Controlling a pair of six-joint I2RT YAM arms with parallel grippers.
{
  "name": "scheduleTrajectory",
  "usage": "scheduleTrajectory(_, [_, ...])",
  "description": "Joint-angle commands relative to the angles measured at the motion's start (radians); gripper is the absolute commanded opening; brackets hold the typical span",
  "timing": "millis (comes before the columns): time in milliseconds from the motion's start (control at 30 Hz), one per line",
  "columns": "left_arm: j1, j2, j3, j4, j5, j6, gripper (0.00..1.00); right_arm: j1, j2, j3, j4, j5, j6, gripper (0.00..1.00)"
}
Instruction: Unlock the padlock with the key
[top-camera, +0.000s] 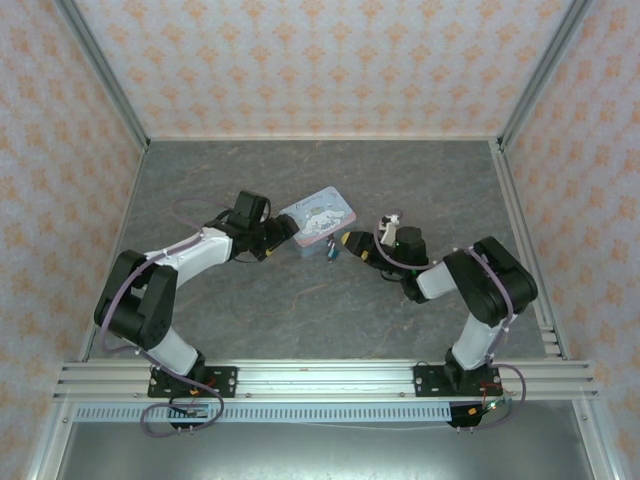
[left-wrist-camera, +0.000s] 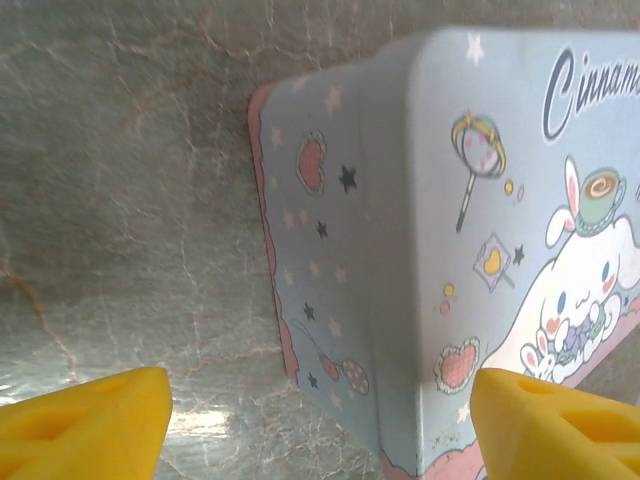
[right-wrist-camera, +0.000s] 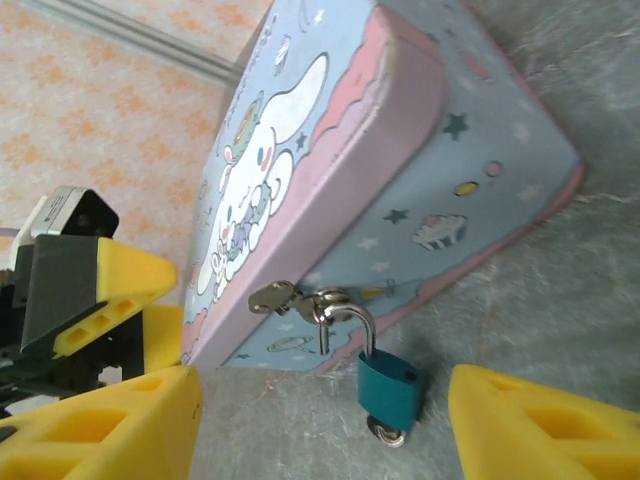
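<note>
The teal padlock (right-wrist-camera: 390, 390) hangs by its silver shackle (right-wrist-camera: 352, 312) from the hasp (right-wrist-camera: 285, 298) of a pale-blue cartoon tin (right-wrist-camera: 330, 150). One shackle leg stands free of the body. A small silver key (right-wrist-camera: 388, 433) sticks out of the lock's underside. My right gripper (right-wrist-camera: 320, 440) is open, its yellow fingers (right-wrist-camera: 545, 425) wide on either side of the padlock and apart from it. From above, the padlock (top-camera: 331, 251) sits just ahead of the right gripper (top-camera: 347, 244). My left gripper (left-wrist-camera: 320, 430) is open around the tin's corner (left-wrist-camera: 400, 300).
The tin (top-camera: 318, 215) lies mid-table on the grey marbled surface (top-camera: 300, 310), between the two arms. The left gripper (top-camera: 283, 232) is at its left end. Patterned walls enclose the table, and an aluminium rail (top-camera: 320, 380) runs along the near edge.
</note>
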Motion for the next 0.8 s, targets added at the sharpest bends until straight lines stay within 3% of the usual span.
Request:
scheduleTrajectory(0, [0.006,0.024,0.045,-0.017,0.017,0.041,0.79,0.001,0.067,0.043,0.132,-0.071,0.018,0.66])
scheduleTrajectory(167, [0.006,0.078,0.056,0.053,0.078,0.038,0.79,0.013,0.128,0.081,0.154,-0.075,0.021,0.65])
scheduleTrajectory(767, [0.006,0.126,-0.014,0.086,0.047,0.025,0.79,0.065,0.239,0.138,0.200,-0.098,0.014,0.61])
